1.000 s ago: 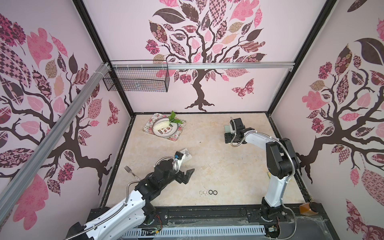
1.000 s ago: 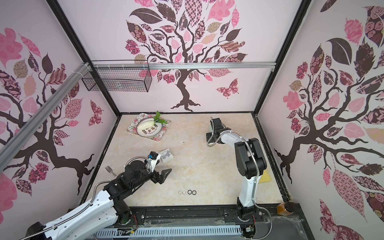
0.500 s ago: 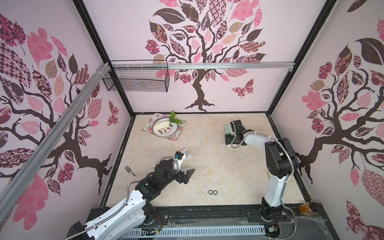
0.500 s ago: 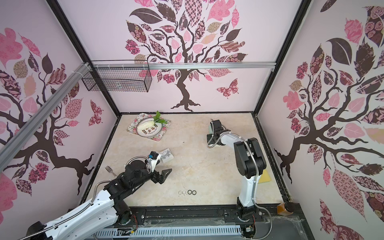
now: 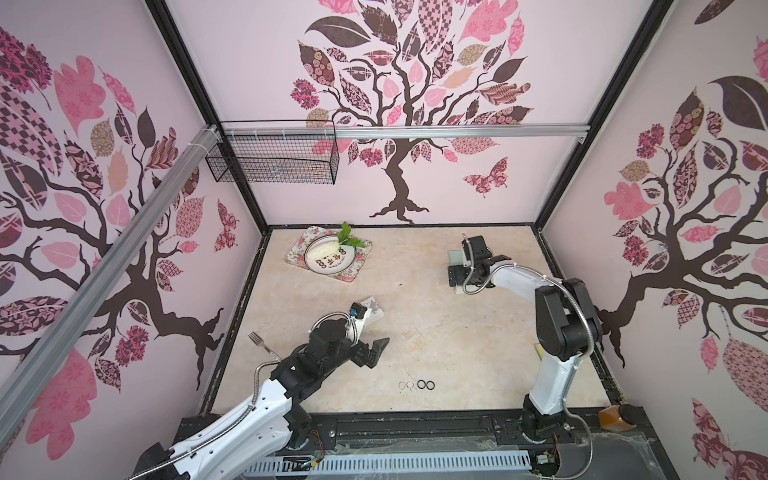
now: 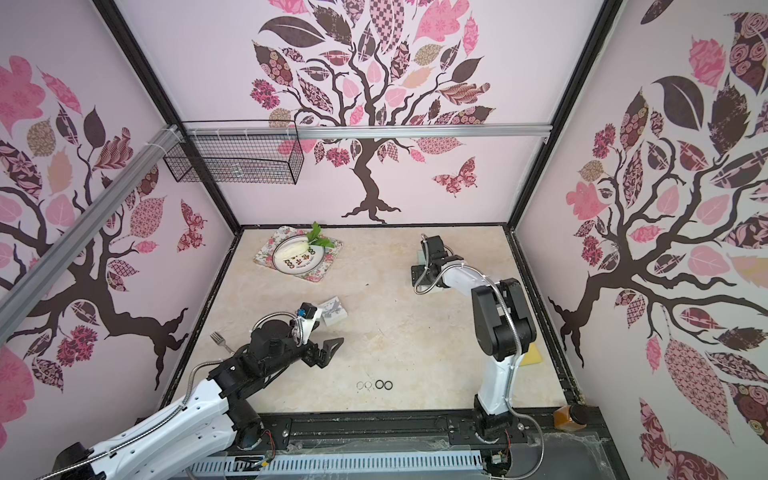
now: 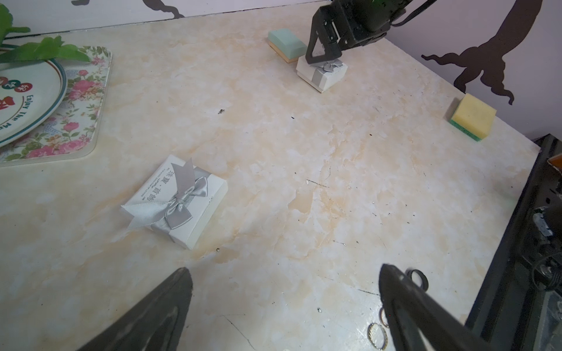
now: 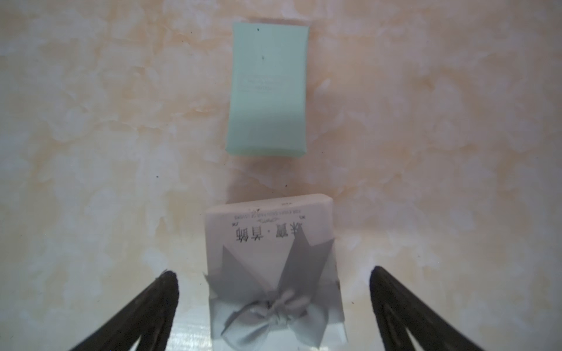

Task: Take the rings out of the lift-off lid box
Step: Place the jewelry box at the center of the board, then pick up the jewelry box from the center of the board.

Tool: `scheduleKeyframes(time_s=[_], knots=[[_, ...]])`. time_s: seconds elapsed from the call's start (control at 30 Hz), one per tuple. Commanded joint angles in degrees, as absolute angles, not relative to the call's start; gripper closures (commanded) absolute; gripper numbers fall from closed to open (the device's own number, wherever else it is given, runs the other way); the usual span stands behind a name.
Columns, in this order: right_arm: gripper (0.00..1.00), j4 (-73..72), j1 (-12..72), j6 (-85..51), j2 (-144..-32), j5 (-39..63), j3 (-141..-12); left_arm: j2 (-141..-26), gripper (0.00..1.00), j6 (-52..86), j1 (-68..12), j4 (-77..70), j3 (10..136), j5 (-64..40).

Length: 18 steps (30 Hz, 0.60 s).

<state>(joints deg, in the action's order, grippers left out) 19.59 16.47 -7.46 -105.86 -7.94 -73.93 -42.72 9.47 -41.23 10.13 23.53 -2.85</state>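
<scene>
Hovering over a white bow-topped box [image 8: 267, 225], the robot's right hand [image 8: 273, 273] stands spread wide toward the far right of the marble-look desk [image 5: 436, 332]. Its fingers are clear of the box on both sides and grip nothing. The box is closed, a grey ribbon tied across its lid, and a mint-green block [image 8: 267, 91] lies just beyond it.

Four rings [image 5: 416, 385] lie side by side in a row on the bare desk near its front edge in both top views. Two are thin and silvery and two are thicker and black, with the silvery pair on the left arm's side.

The left hand [image 5: 379, 352] hangs low near them, fully spread and empty. In the left wrist view, one of its fingers [image 7: 404, 304] partly hides the row. A second white bow-topped box [image 7: 158, 182] sits closed just beyond that hand.

A floral tray [image 5: 351, 278] carrying a plate [image 7: 36, 91] rests at the far left. A fork [image 5: 259, 343] lies by the left wall, and a yellow-and-green sponge [image 7: 473, 117] lies at the right edge.
</scene>
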Motion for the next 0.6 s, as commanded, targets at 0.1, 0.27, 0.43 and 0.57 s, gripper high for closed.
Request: scheduleKeyframes(time_s=[0.1, 0.27, 0.43, 0.57], knots=[[0.00, 26.8, 28.1, -8.3, -94.4, -8.2, -74.7, -40.4, 0.02, 12.4, -41.9, 19.6, 32.8, 0.0], [0.00, 23.8, 39.4, -13.7, -94.8, -7.3, -74.5, -37.6, 0.02, 13.8, -42.2, 38.1, 43.0, 2.7], [0.00, 21.2, 46.2, -16.1, -102.0, -5.3, -79.7, -30.1, 0.02, 14.4, -42.0, 45.1, 44.8, 5.4], [0.00, 21.3, 50.0, -16.8, -109.9, -5.0, -86.2, -28.8, 0.02, 13.7, -42.0, 44.0, 43.5, 4.9]])
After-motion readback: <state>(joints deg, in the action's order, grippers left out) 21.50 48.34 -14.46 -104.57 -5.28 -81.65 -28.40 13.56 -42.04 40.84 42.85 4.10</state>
